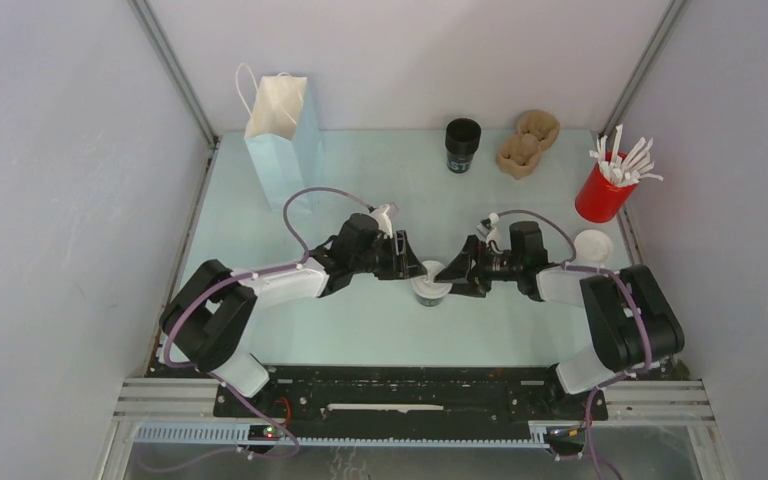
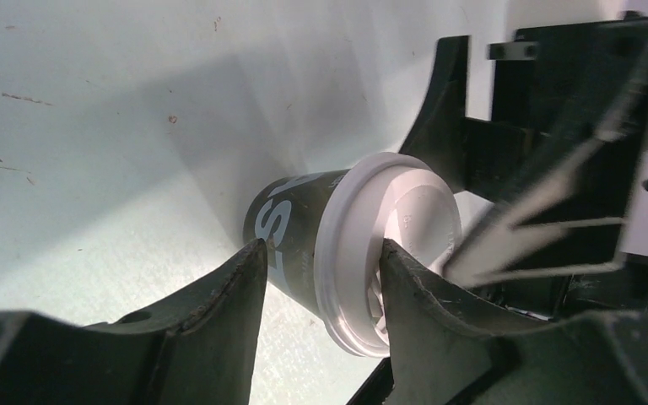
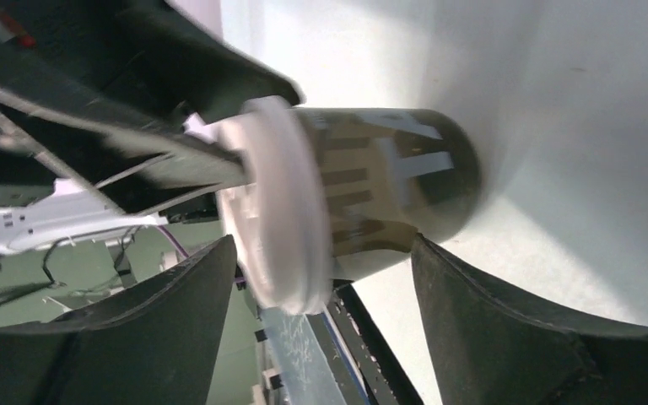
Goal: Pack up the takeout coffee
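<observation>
White-lidded, the takeout coffee (image 1: 431, 285) stands upright at the centre of the counter (image 1: 360, 330), between both claws. The left claw (image 1: 412, 268), partly open, is near its top, probably because the paper bag (image 1: 278, 125) stands far left, on that arm's side. The right claw (image 1: 457, 272) straddles it, jaws apart, gripping nothing.

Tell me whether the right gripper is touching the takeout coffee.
Cannot tell. In the right wrist view the right gripper straddles the takeout coffee, but blur hides any contact or gap at its fingers.
</observation>
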Motion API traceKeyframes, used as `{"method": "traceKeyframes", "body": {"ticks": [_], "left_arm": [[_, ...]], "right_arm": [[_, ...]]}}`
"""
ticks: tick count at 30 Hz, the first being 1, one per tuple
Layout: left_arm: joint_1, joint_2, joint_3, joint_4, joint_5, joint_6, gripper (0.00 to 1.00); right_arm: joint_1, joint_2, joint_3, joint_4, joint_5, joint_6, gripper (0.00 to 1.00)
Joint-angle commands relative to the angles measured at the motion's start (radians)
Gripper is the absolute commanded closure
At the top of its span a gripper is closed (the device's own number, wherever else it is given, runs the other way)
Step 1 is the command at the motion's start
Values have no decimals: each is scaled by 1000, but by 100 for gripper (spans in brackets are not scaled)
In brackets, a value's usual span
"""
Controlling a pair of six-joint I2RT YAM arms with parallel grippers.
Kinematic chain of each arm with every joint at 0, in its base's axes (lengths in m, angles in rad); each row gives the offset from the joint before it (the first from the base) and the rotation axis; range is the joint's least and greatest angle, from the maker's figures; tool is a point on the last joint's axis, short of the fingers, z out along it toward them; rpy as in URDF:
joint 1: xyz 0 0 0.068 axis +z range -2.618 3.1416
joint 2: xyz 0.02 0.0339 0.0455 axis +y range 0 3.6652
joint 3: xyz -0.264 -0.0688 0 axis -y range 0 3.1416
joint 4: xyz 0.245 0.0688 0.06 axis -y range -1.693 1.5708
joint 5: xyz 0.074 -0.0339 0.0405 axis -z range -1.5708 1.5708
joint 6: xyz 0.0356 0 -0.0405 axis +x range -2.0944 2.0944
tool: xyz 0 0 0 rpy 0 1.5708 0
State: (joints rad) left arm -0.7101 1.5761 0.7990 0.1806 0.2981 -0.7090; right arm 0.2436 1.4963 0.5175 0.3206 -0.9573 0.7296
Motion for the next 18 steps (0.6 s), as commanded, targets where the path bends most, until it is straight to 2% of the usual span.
{"method": "traceKeyframes", "body": {"ticks": [1,3,7,11,14,18], "left_arm": [[-6,10,-43,-113,-35,36,43],[-5,-7,-27,-112,-12,34,38],[5,-71,-23,-78,61,-11,19],[24,-129,-66,-10,96,-77,11],[35,-138,-87,21,97,-102,10],[54,-82,-71,-43,62,-78,19]], "right_arm": [[-1,131,9,1,50,-31,22],[0,141,9,-10,76,-41,27],[-1,127,9,-5,87,-36,27],[-3,110,9,-11,93,-39,27],[-4,109,9,-16,90,-42,27],[-6,96,9,-16,73,-37,24]]}}
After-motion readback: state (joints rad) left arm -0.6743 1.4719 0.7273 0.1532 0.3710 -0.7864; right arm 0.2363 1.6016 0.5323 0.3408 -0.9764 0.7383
